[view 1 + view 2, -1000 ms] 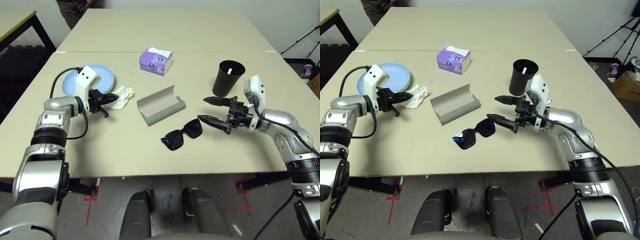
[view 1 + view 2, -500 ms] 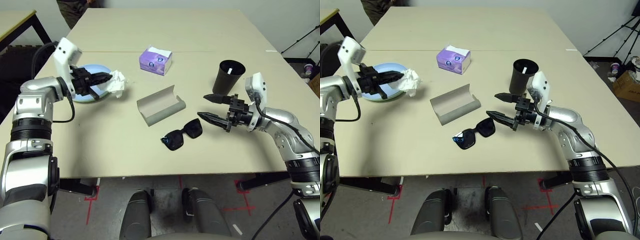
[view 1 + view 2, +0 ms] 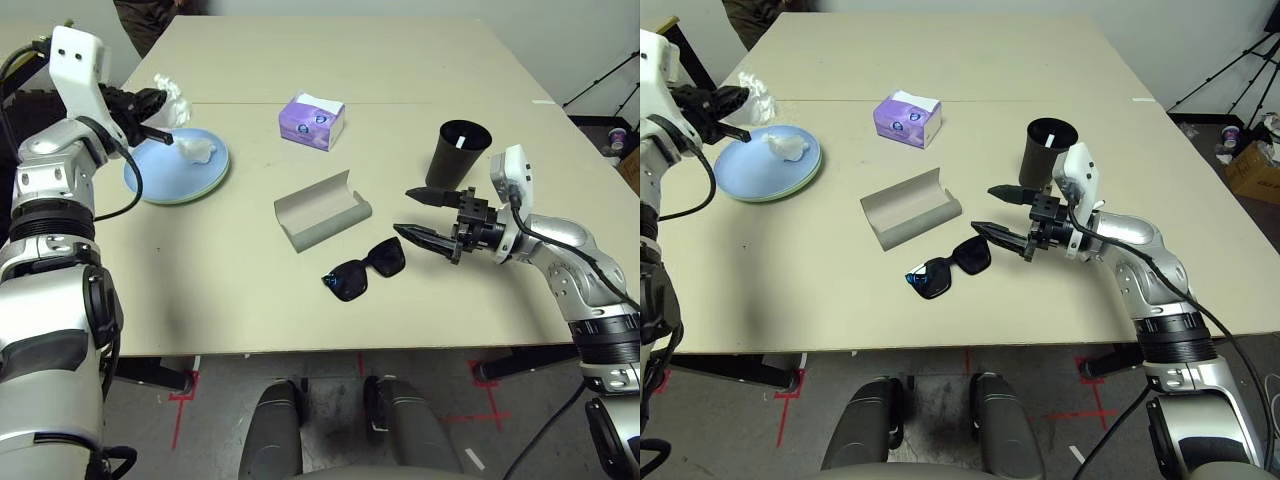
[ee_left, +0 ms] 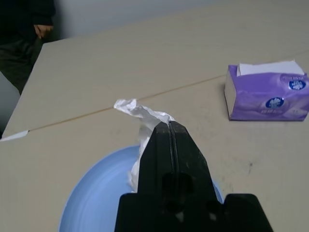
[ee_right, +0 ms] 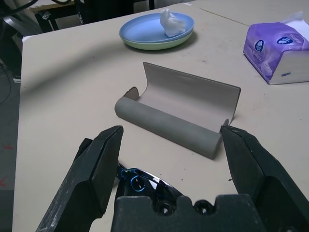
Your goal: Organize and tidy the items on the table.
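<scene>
My left gripper [image 3: 152,104] is raised over the far edge of the stacked light blue and pale green plates [image 3: 160,182], shut on a crumpled white tissue wad [image 4: 139,112]. Another tissue wad [image 3: 197,148] lies on the blue plate. The grey glasses case [image 3: 322,210] lies open at the table's middle, with the black sunglasses [image 3: 365,270] just in front of it. My right gripper [image 3: 405,212] hovers open just right of the sunglasses, pointing at them and the case [image 5: 178,116]. The black cup [image 3: 458,155] stands behind the right gripper.
A purple tissue box [image 3: 312,122] sits behind the case. The beige table [image 3: 200,280] meets a second tabletop along a seam at the far side. A person [image 3: 150,15] stands beyond the far left corner. A tripod [image 3: 610,80] stands off to the right.
My left arm swung up and back to the far left with tissue in its fingers, passing over the plates. A wad now lies on the blue plate. The right arm barely moved.
</scene>
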{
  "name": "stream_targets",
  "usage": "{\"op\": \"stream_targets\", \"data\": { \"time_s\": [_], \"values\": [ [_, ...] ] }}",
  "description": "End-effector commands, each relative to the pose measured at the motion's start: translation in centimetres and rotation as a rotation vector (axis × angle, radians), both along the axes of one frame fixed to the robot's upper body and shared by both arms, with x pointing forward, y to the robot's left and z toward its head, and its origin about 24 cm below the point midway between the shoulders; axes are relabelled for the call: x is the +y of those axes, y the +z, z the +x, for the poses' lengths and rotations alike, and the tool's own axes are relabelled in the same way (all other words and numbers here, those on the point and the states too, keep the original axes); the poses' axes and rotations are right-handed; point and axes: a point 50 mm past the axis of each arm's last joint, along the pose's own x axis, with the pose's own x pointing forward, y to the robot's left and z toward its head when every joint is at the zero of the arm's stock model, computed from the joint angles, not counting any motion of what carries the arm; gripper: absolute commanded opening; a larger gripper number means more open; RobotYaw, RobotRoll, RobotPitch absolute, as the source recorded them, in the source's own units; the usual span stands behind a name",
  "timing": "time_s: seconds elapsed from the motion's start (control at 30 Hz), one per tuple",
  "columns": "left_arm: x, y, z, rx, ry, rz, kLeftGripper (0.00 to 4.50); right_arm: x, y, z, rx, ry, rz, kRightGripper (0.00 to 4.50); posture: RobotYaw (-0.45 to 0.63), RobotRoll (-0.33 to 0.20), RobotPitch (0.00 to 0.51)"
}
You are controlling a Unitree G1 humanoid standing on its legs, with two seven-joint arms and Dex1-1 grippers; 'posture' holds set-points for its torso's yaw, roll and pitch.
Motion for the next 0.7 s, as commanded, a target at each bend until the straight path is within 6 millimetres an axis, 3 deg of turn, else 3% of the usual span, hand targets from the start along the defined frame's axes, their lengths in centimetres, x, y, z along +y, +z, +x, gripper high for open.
{"op": "stream_targets", "data": {
  "time_s": [0.03,0.13,0.37,0.7],
  "values": [
    [0.0,-1.5,0.1,0.081,0.008,0.054,0.65,-0.2,0.4,-0.2,-0.024,-0.001,-0.004,4.50,-0.01,0.000,0.131],
    [0.1,-2.3,0.0,0.101,0.011,0.051,1.70,-0.2,0.5,-0.2,-0.029,0.000,-0.007,4.50,-0.01,0.000,0.130],
    [0.3,-2.1,-0.1,0.092,0.016,0.058,4.34,0.0,0.5,-0.2,-0.030,0.005,-0.003,4.50,0.00,0.000,0.129],
    [0.1,-0.8,-0.1,0.061,-0.007,0.067,4.45,0.1,0.5,-0.1,-0.034,0.009,0.000,4.50,0.00,0.000,0.127]
  ]
}}
